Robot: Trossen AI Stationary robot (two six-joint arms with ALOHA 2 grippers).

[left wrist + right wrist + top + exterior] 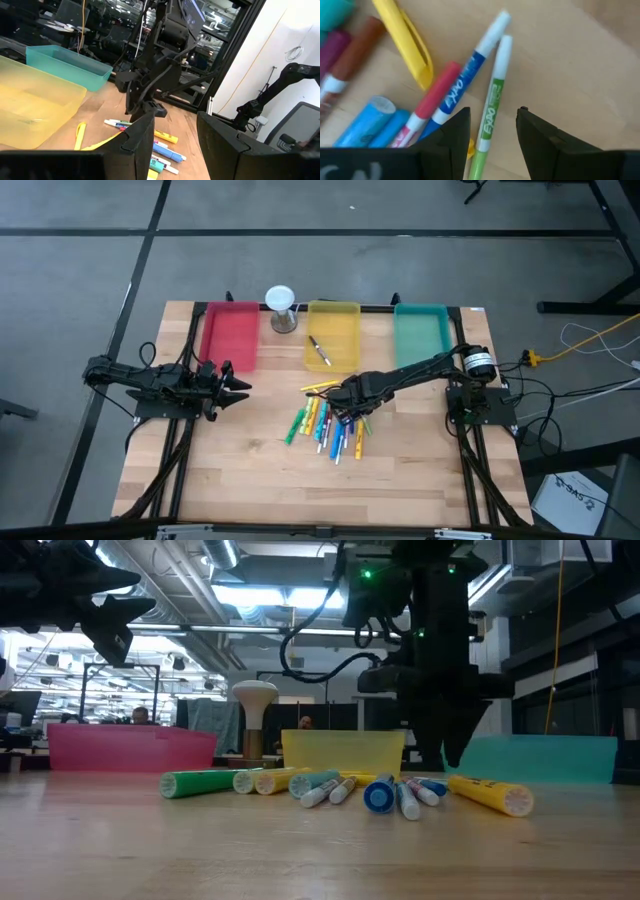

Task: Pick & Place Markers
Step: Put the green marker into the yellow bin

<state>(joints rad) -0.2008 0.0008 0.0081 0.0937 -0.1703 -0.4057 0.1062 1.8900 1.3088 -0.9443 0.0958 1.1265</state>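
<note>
Several markers [325,423] lie in a loose pile on the wooden table's middle, also seen in the low view as markers [340,787]. My right gripper [348,402] hangs over the pile's far right part, pointing down, open. In its wrist view the right gripper [492,112] stands above a green marker [489,120], one finger on each side, apart from it. A blue marker [465,80], a red one [432,97] and a yellow one [402,37] lie beside it. My left gripper [240,387] waits at the table's left, open.
Along the far edge stand a red tray [232,335], a yellow tray [333,306] with one marker [320,351] in it, and a teal tray [421,310]. A white-topped hourglass-like object [281,308] stands between the red and yellow trays. Bare wood lies near the front edge.
</note>
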